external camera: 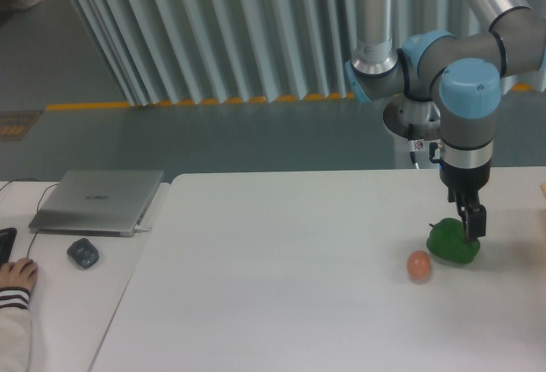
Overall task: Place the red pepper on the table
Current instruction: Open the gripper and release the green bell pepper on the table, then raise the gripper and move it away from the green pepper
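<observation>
The red pepper does not show in this view. My gripper (474, 229) hangs straight down from the arm at the right side of the white table (281, 261). Its dark fingers (473, 218) overlap in the picture with the top right of a green bell pepper (450, 244) that lies on the tabletop. From this angle the fingers overlap into one dark shape, so how far apart they stand and whether they hold the green pepper is unclear.
A small orange-brown egg (419, 265) lies just left of the green pepper. On the adjoining desk at the left are a closed laptop (98, 201), a mouse (83, 252) and a person's hand (15, 276).
</observation>
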Robot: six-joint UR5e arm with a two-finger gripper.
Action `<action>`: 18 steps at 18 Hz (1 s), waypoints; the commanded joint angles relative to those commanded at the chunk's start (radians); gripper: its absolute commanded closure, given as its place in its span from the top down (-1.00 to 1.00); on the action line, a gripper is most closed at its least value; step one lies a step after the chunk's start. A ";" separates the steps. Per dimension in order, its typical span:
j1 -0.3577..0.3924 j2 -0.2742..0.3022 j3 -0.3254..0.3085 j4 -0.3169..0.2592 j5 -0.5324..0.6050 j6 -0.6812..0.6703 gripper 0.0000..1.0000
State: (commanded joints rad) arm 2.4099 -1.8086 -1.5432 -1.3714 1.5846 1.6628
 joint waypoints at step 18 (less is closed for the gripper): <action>0.026 0.006 -0.057 0.098 0.011 -0.012 1.00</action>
State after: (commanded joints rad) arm 2.4359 -1.8024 -1.5998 -1.2735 1.5954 1.6506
